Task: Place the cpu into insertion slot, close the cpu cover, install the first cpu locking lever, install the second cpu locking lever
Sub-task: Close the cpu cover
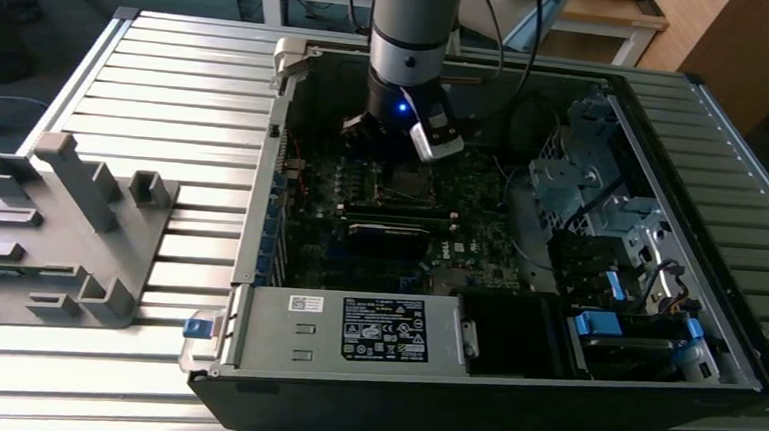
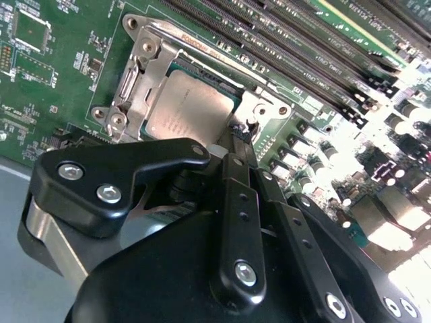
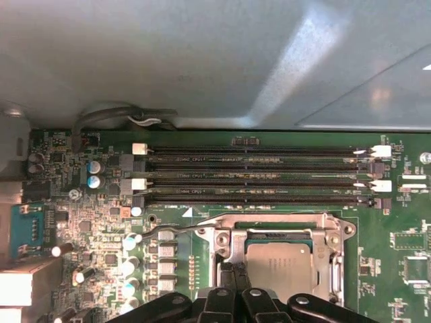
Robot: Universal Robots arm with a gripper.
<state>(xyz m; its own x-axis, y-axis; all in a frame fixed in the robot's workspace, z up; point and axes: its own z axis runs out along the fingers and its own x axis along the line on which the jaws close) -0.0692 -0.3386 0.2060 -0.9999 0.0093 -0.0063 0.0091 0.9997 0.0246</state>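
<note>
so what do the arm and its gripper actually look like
The arm is a silver-grey cylinder ending in a black wrist with a small blue light, a white box clipped on, and black cables trailing off. The gripper is matte black, built of jointed link bars held by silver screws.
</note>
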